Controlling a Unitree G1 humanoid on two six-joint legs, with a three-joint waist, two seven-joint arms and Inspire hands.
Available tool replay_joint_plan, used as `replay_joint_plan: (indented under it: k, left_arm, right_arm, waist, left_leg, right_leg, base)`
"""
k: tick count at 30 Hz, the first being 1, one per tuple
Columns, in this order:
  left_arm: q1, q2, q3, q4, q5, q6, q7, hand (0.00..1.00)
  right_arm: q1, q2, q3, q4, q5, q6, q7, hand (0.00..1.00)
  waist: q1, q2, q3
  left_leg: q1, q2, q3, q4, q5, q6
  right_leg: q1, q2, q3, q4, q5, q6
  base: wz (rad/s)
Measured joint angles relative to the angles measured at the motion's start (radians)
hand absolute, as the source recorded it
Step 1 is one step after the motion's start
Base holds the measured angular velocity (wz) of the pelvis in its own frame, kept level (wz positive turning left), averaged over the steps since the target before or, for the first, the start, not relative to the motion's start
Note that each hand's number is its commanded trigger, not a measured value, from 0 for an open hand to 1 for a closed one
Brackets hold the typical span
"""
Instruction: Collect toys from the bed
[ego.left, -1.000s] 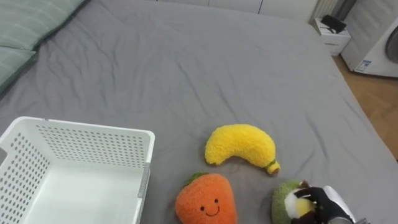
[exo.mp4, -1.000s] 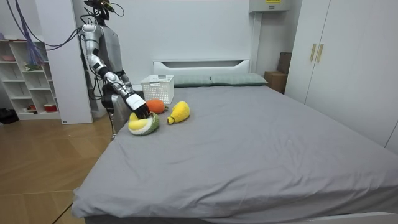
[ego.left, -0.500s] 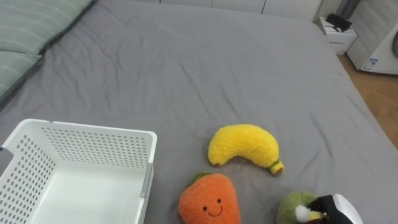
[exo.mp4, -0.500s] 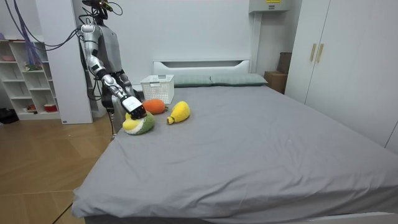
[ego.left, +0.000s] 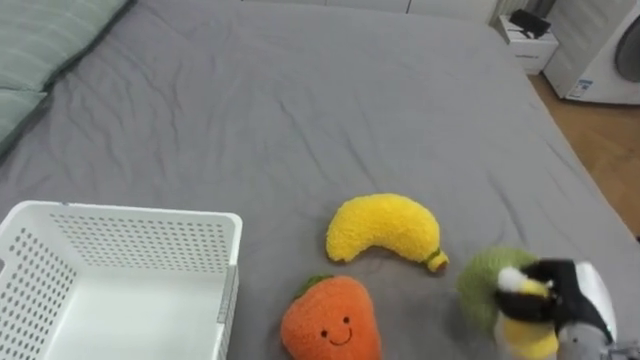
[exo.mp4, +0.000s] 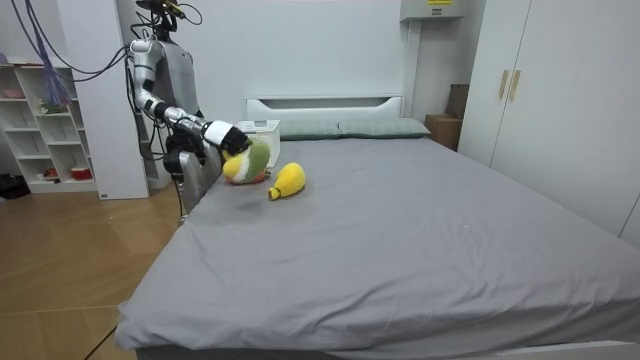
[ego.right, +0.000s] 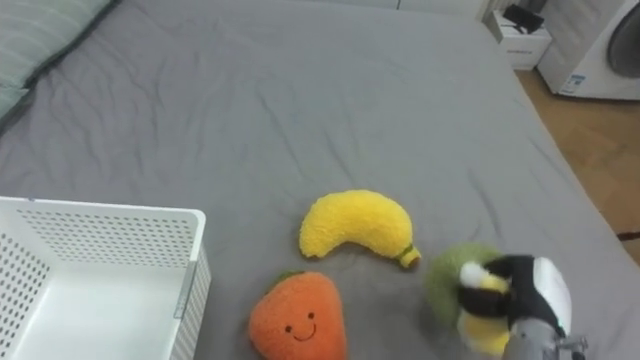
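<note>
0 of 3 in basket (ego.left: 130, 225), lower left | you are watching right hand (ego.left: 572, 296) gripping green plush (ego.left: 485, 283), lower right | banana plush (ego.left: 385, 228), orange plush (ego.left: 330, 320) waiting

We see three plush toys. The yellow banana (ego.left: 385, 229) lies flat on the grey bed (ego.left: 300, 100), its dark tip pointing to the right. Just beside it, nearer to us, lies the orange toy (ego.left: 330, 320) with a smiling face. The round green toy (ego.left: 487, 285) is off the bed, held in the right hand (ego.left: 565, 300).
</note>
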Motion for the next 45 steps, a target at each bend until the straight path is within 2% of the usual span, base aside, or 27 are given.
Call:
replay_joint_plan:
  k: [4, 7, 10, 19, 23, 29, 33, 37, 39, 44, 45]
  left_arm:
    - [-0.003, 0.002, -0.001, 0.000, -0.002, -0.001, 0.000, 0.00]
    - [-0.007, 0.002, -0.001, 0.000, -0.001, -0.001, -0.001, 0.00]
    - [-0.008, -0.001, -0.002, 0.000, 0.000, -0.002, -0.001, 0.00]
    - [-0.017, -0.001, -0.024, -0.002, -0.002, -0.020, 0.007, 0.00]
    - [-0.017, -0.001, -0.033, -0.002, -0.003, -0.028, 0.006, 0.00]
    - [-0.029, 0.000, -0.049, 0.001, -0.003, -0.036, -0.004, 0.00]
    - [-0.035, -0.004, -0.048, -0.001, -0.002, -0.036, -0.010, 0.00]
    - [-0.034, -0.008, -0.048, -0.009, -0.001, -0.035, -0.026, 0.00]
    - [-0.042, -0.014, -0.050, -0.018, -0.003, -0.029, -0.026, 0.00]
    - [-0.072, -0.019, -0.071, -0.032, -0.002, -0.029, -0.037, 0.00]
    - [-0.078, -0.019, -0.072, -0.032, -0.002, -0.029, -0.047, 0.00]
  right_arm:
    - [-0.026, -0.029, -0.003, -0.124, 0.084, -0.002, 0.004, 1.00]
    - [-0.048, -0.030, -0.003, -0.185, 0.111, 0.004, 0.036, 1.00]
    - [-0.068, -0.030, 0.005, -0.244, 0.112, 0.031, 0.076, 1.00]
    - [-0.143, -0.030, 0.059, -0.301, 0.163, 0.033, 0.131, 1.00]
    - [-0.182, -0.030, 0.102, -0.348, 0.168, 0.034, 0.132, 1.00]
    - [-0.197, -0.025, 0.162, -0.372, 0.173, 0.046, 0.159, 1.00]
    - [-0.251, -0.025, 0.171, -0.373, 0.168, 0.067, 0.199, 1.00]
    - [-0.302, -0.024, 0.191, -0.373, 0.168, 0.085, 0.233, 1.00]
    - [-0.323, -0.021, 0.231, -0.373, 0.171, 0.097, 0.247, 1.00]
    - [-0.329, -0.016, 0.337, -0.374, 0.174, 0.099, 0.293, 1.00]
    - [-0.332, -0.004, 0.366, -0.374, 0.164, 0.099, 0.302, 1.00]
  waist:
    - [-0.001, -0.006, -0.0003]
    - [0.000, -0.008, 0.0002]
    - [0.004, -0.009, 0.0004]
    - [0.033, -0.010, 0.0000]
    - [0.038, -0.018, -0.0049]
    - [0.086, -0.027, -0.0083]
    - [0.110, -0.035, -0.0029]
    - [0.125, -0.041, -0.0026]
    - [0.148, -0.042, -0.0021]
    - [0.203, -0.049, 0.0023]
    - [0.219, -0.051, 0.0025]
  left_leg:
    - [-0.007, 0.001, 0.004, -0.001, 0.000, 0.000]
    - [-0.011, 0.001, 0.005, -0.001, 0.000, 0.000]
    - [-0.016, 0.001, 0.006, -0.001, 0.000, 0.000]
    - [-0.019, 0.003, -0.003, -0.002, 0.000, 0.000]
    - [-0.023, 0.002, -0.013, 0.000, 0.000, 0.000]
    - [-0.028, 0.000, -0.031, 0.007, 0.001, 0.000]
    - [-0.039, -0.003, -0.045, 0.008, 0.001, 0.000]
    - [-0.048, -0.006, -0.061, 0.014, 0.003, 0.001]
    - [-0.046, -0.006, -0.062, 0.011, 0.003, 0.001]
    - [-0.051, -0.010, -0.080, 0.012, 0.005, 0.003]
    - [-0.052, -0.010, -0.080, 0.012, 0.005, 0.003]
  right_leg:
    - [-0.006, 0.000, 0.000, 0.000, 0.000, 0.000]
    - [-0.009, 0.001, 0.001, 0.000, 0.000, 0.000]
    - [-0.015, 0.001, 0.001, 0.001, 0.000, 0.000]
    - [-0.019, 0.002, 0.000, 0.008, 0.001, -0.001]
    - [-0.016, -0.001, -0.020, 0.009, 0.001, -0.001]
    - [-0.011, -0.006, -0.043, 0.012, 0.001, -0.001]
    - [-0.016, -0.010, -0.060, 0.012, 0.001, -0.001]
    - [-0.016, -0.011, -0.076, 0.011, 0.001, -0.001]
    - [-0.015, -0.012, -0.086, 0.010, 0.001, -0.001]
    - [-0.012, -0.015, -0.103, 0.009, 0.001, 0.000]
    - [-0.012, -0.015, -0.103, 0.009, 0.001, 0.000]
  base:
    - [-0.01]
    - [0.00]
    - [0.00]
    - [0.01]
    - [0.07]
    - [0.09]
    - [0.10]
    - [0.12]
    - [0.00]
    - [0.08]
    - [0.00]
